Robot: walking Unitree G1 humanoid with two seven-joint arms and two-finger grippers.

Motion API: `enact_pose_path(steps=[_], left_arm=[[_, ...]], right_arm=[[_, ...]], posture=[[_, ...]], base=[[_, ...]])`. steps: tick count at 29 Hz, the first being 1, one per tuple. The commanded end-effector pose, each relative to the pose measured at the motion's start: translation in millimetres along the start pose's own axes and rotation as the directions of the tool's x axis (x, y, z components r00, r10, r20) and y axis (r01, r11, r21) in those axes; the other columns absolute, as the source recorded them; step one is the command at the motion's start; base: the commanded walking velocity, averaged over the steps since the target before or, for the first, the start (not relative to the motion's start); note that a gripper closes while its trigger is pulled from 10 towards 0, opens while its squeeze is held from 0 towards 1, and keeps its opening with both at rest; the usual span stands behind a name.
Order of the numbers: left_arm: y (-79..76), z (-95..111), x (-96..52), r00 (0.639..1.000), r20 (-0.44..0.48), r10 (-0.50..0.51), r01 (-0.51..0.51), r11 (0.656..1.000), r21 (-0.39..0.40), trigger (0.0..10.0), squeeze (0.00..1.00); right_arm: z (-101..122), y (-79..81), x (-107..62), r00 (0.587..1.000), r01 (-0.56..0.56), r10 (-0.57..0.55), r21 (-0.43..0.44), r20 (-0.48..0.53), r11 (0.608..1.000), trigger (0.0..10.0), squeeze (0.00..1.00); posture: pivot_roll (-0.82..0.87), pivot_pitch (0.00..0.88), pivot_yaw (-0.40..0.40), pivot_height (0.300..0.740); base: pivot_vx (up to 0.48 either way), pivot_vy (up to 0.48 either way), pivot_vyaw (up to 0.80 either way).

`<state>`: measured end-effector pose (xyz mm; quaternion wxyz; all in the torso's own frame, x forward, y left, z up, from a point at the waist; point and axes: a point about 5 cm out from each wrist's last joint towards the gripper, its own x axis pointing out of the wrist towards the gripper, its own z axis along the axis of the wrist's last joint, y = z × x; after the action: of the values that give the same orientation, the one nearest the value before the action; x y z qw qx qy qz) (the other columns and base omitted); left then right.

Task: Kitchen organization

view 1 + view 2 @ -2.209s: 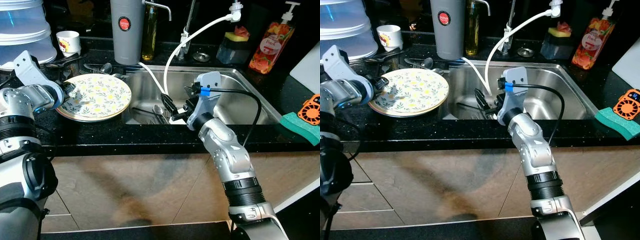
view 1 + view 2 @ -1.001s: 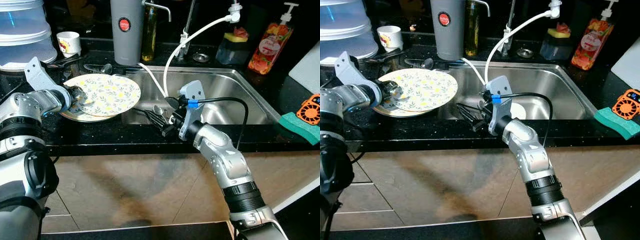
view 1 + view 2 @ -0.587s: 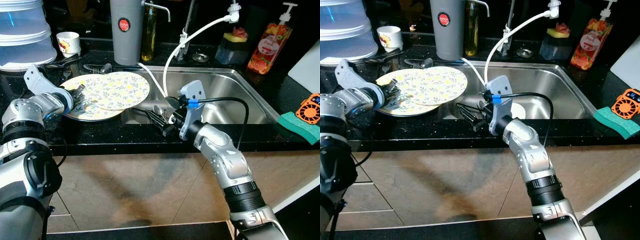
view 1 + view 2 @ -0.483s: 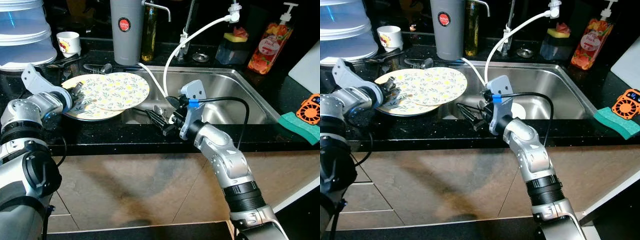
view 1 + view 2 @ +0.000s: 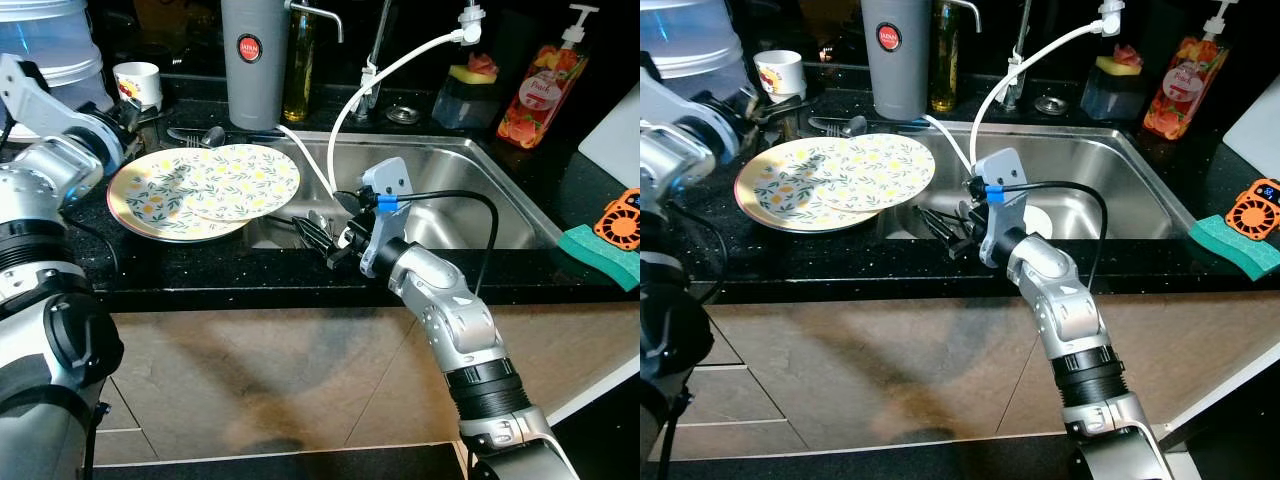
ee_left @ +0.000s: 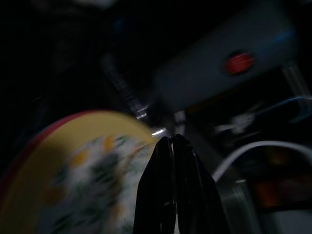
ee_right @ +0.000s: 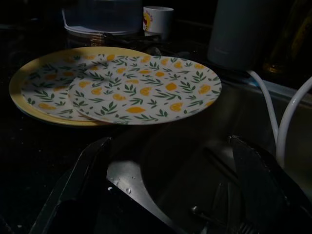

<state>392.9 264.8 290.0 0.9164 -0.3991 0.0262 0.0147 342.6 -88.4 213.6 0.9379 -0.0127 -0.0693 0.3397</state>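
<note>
Two leaf-patterned plates lie on the black counter left of the sink. The smaller plate [image 5: 243,180] rests on the larger yellow-rimmed plate [image 5: 150,195] and overhangs the sink's left rim. My left gripper [image 5: 127,108] is raised behind the plates, near the cup, with its fingers [image 6: 171,146] pressed together on nothing. My right gripper [image 5: 322,242] hovers at the sink's front left corner, open and empty, pointing toward the plates. In the right wrist view its fingers [image 7: 83,170] stand wide apart, facing the smaller plate [image 7: 146,90].
The steel sink [image 5: 470,190] holds loose utensils [image 5: 300,222] and a white hose [image 5: 385,75]. Behind the plates stand a grey jug [image 5: 254,60], a cup [image 5: 137,84], cutlery [image 5: 195,135] and stacked containers [image 5: 50,50]. A soap bottle [image 5: 540,90] and green sponge [image 5: 600,252] sit right.
My left gripper slid the smaller plate right across the larger one, let go of it, and drew back up toward the cup. My right gripper moved left to the sink's front corner and stayed.
</note>
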Motion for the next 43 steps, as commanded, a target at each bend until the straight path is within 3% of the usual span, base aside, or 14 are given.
enact_pose_path(steps=[1, 5, 6, 7, 12, 16, 21, 27, 28, 30, 31, 40, 43], left_arm=[[3.6, -13, 4.3, 0.997, -0.047, 0.063, -0.062, 0.998, 0.011, 10.0, 1.00], [10.2, -28, 6.3, 0.983, -0.114, 0.140, -0.144, 0.989, -0.023, 10.0, 1.00], [11.3, -31, 6.5, 0.981, -0.131, 0.144, -0.150, 0.988, -0.041, 10.0, 0.28], [12.1, -33, 7.1, 0.980, -0.145, 0.138, -0.149, 0.987, -0.065, 10.0, 0.00], [11.4, -46, 11.1, 0.973, -0.191, 0.130, -0.155, 0.980, -0.121, 10.0, 0.00], [14.1, -54, 14.6, 0.955, -0.202, 0.217, -0.251, 0.954, -0.162, 10.0, 0.00], [12.8, -56, 16.1, 0.943, -0.209, 0.260, -0.303, 0.930, -0.207, 10.0, 0.00], [4.0, -68, 20.0, 0.943, -0.247, 0.222, -0.283, 0.927, -0.247, 10.0, 0.00], [3.5, -69, 20.3, 0.943, -0.253, 0.218, -0.282, 0.926, -0.250, 3.7, 0.00], [3.4, -70, 20.4, 0.942, -0.256, 0.217, -0.282, 0.926, -0.252, 3.7, 0.00], [3.8, -70, 20.4, 0.941, -0.257, 0.221, -0.285, 0.926, -0.246, 0.0, 0.00], [10.8, -69, 19.1, 0.932, -0.250, 0.262, -0.314, 0.928, -0.200, 0.0, 0.00], [12.5, -59, 18.0, 0.942, -0.217, 0.255, -0.301, 0.929, -0.214, 0.0, 0.00]], right_arm=[[2, -5.6, -1.1, 1.000, 0.022, -0.022, -0.002, 0.005, 1.000, 10.0, 0.00], [2, -6.0, -1.6, 1.000, 0.024, -0.024, -0.002, 0.004, 1.000, 10.0, 0.00], [2, -6.0, -1.9, 1.000, 0.024, -0.024, -0.003, 0.004, 1.000, 10.0, 0.00], [2, -6.1, -2.0, 1.000, 0.024, -0.024, -0.003, 0.003, 1.000, 10.0, 0.00], [1, -5.7, -1.6, 1.000, 0.021, -0.021, -0.005, 0.001, 1.000, 10.0, 0.00], [1, -4.9, -1.1, 1.000, 0.018, -0.018, -0.007, 0.002, 1.000, 10.0, 0.00], [1, -6.0, -2.6, 1.000, 0.024, -0.024, -0.009, -0.001, 1.000, 10.0, 0.00], [1, -7.1, -3.6, 1.000, 0.030, -0.030, -0.010, -0.001, 0.999, 10.0, 0.00], [1, -7.2, -3.7, 1.000, 0.032, -0.032, -0.010, -0.001, 0.999, 10.0, 0.00], [1, -7.2, -3.8, 0.999, 0.032, -0.032, -0.010, 0.000, 0.999, 10.0, 0.00], [1, -7.4, -3.7, 0.999, 0.033, -0.033, -0.010, 0.000, 0.999, 10.0, 0.00], [1, -8.4, -4.3, 0.999, 0.041, -0.041, -0.007, 0.001, 0.999, 10.0, 0.00], [2, -8.7, -3.7, 0.999, 0.042, -0.042, -0.007, 0.002, 0.999, 10.0, 0.00]], posture=[[0.10, 0.000, -0.062, 0.740], [0.10, 0.000, -0.060, 0.740], [0.10, 0.000, -0.061, 0.740], [0.10, 0.000, -0.061, 0.740], [0.09, 0.000, -0.062, 0.740], [0.08, 0.000, -0.057, 0.740], [0.08, 0.000, -0.057, 0.740], [0.08, 0.000, -0.055, 0.740], [0.08, 0.000, -0.055, 0.740], [0.08, 0.000, -0.055, 0.740], [0.08, 0.000, -0.050, 0.740], [0.08, 0.000, -0.050, 0.740], [0.08, 0.000, -0.052, 0.740]], base=[[0.000, 0.000, 0.00], [0.000, 0.000, 0.00], [0.000, 0.000, 0.00], [0.000, 0.000, 0.00], [0.000, 0.000, 0.00], [0.000, 0.000, 0.00], [0.000, 0.000, 0.00], [0.000, 0.000, 0.00], [0.000, 0.000, 0.00], [0.000, 0.000, 0.00], [0.000, 0.000, 0.00], [0.000, 0.000, 0.00], [0.000, 0.000, 0.00]])
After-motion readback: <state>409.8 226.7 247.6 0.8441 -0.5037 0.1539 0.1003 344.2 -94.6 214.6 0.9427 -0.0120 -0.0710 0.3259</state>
